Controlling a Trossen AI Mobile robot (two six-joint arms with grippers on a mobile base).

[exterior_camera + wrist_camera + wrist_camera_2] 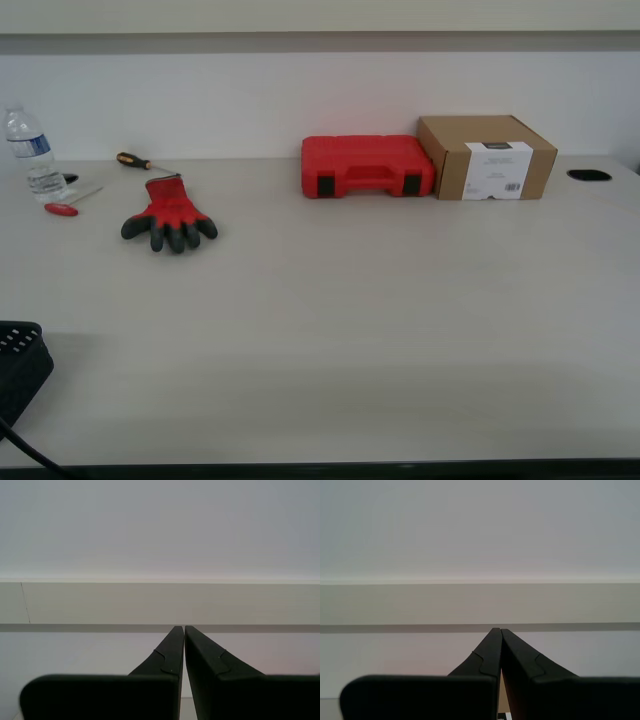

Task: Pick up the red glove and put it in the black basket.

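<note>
The red glove (168, 217) lies flat on the table (340, 330) at the exterior view's left, its dark coated fingers pointing toward the camera. A corner of the black basket (18, 362) with small holes shows at the lower left edge of the exterior view. Neither arm appears in the exterior view. My first gripper (180, 628) is shut and empty, facing a white wall. My second gripper (497, 629) is shut and empty, facing the same wall. Neither wrist view shows the glove or the basket.
A red hard case (366, 166) and a cardboard box (487, 156) stand at the back of the table. A water bottle (32, 152), a red-handled tool (62, 207) and a screwdriver (140, 161) lie at the back left. A cable hole (588, 175) is at the right.
</note>
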